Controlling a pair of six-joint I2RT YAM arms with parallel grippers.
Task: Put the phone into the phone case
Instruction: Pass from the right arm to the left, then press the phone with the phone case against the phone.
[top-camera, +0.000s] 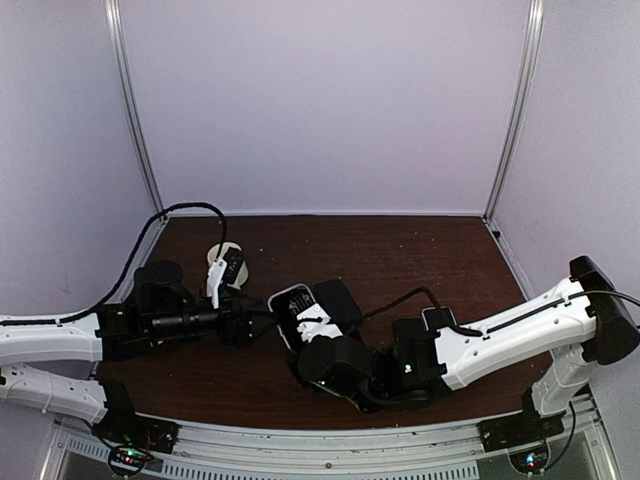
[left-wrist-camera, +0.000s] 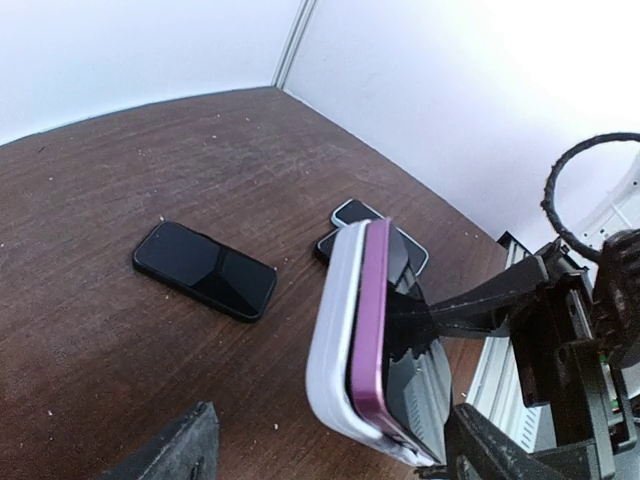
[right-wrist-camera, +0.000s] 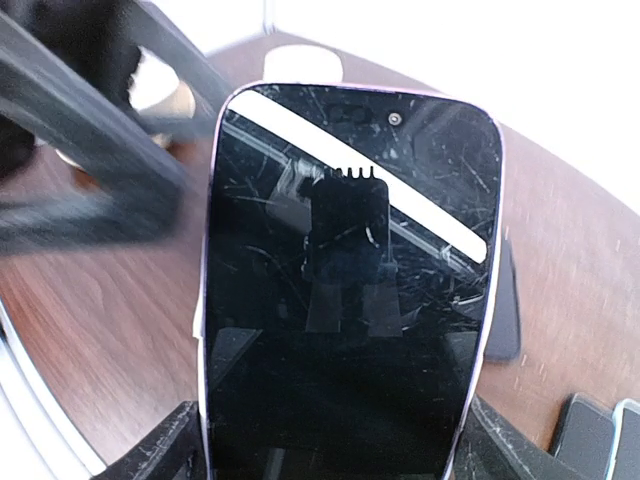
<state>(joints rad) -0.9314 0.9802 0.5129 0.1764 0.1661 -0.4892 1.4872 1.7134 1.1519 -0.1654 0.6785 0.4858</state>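
Observation:
A purple-edged phone (left-wrist-camera: 372, 320) stands on edge, pressed against the inside of a white case (left-wrist-camera: 335, 340), above the brown table. In the right wrist view the phone's black screen (right-wrist-camera: 350, 280) faces the camera. My right gripper (right-wrist-camera: 330, 440) is shut on the phone's two long sides, and a sliver of the case (right-wrist-camera: 197, 325) shows behind its left edge. My left gripper (left-wrist-camera: 332, 428) is open around the pair, its left finger well apart and its right finger close to the case's lower corner. From above, phone and case (top-camera: 296, 308) sit between both grippers.
A black phone (left-wrist-camera: 205, 268) lies flat on the table beyond the case. Two more dark phones or cases (left-wrist-camera: 375, 235) lie side by side further right. A white round object (top-camera: 222, 258) stands behind the left arm. Walls enclose the table on three sides.

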